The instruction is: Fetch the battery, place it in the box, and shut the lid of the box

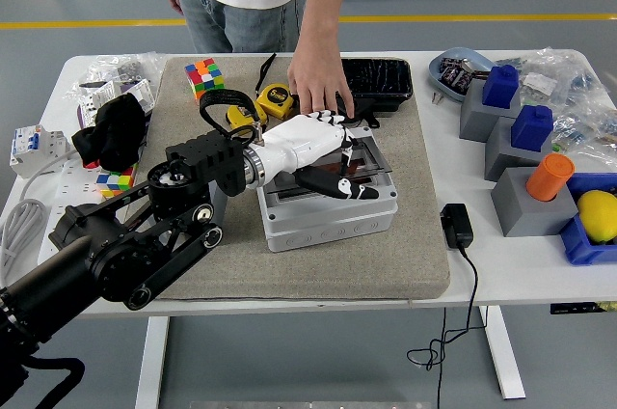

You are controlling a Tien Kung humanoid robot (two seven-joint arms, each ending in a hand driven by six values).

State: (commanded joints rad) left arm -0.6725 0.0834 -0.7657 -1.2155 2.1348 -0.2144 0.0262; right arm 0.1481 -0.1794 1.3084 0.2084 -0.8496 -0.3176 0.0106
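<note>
The left arm (125,245) reaches in from the near left, angled toward the far right, black links ending in a white wrist. Its hand (313,153) lies palm down, fingers (339,184) bent downward and slightly spread. A person's hand (318,81) reaches down from the far side, fingertips lowered just beyond the robot's hand.
</note>
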